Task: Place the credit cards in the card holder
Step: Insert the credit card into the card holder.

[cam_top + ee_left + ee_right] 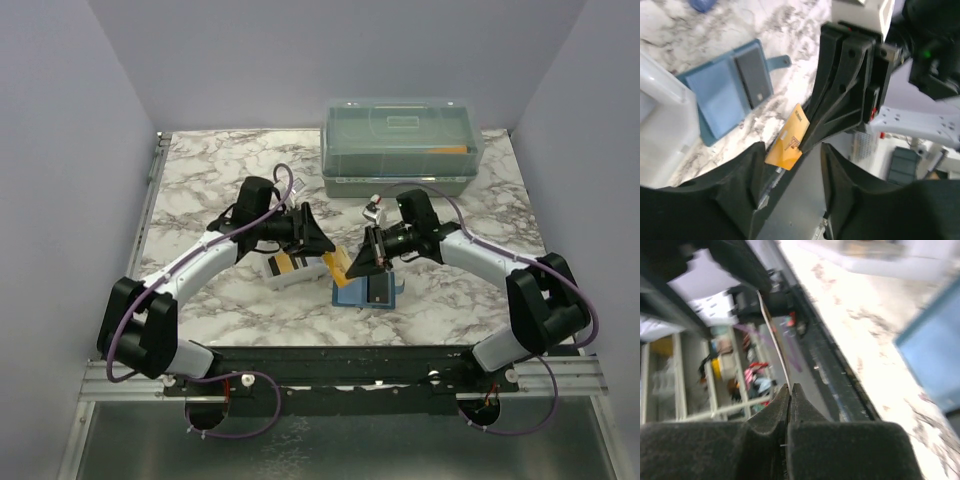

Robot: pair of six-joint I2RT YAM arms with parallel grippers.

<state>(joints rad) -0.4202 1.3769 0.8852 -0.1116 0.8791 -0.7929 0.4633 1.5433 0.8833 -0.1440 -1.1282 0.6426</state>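
Both arms reach in from the near edge and meet over the middle of the surface. The left arm [215, 250] bends inward from the left, its wrist pointing right and a little down. The right arm [480, 255] mirrors it from the right, wrist tipped down toward the left.

The right jaws are closed tight on a yellow card [789, 144], pinching it at one edge. The card is held off the surface and tilted, just above the left edge of the holder [352, 295]. In the right wrist view it shows edge-on as a thin line rising from the pinched tips. The left jaws stand partly open, one finger on either side of the card's free end. They have hold of nothing, and whether a finger touches the card I cannot tell.

The surface [200, 180] is white marble with grey veins, with plain pale walls on three sides.

The teal holder lies open and flat near the front centre, with a dark panel on one half and its strap sticking out. Just left of it sits a small white tray [303, 278] with cards [283, 264] in it, yellow and dark. At the back stands a translucent lidded box [400, 150], something orange showing through its right side.
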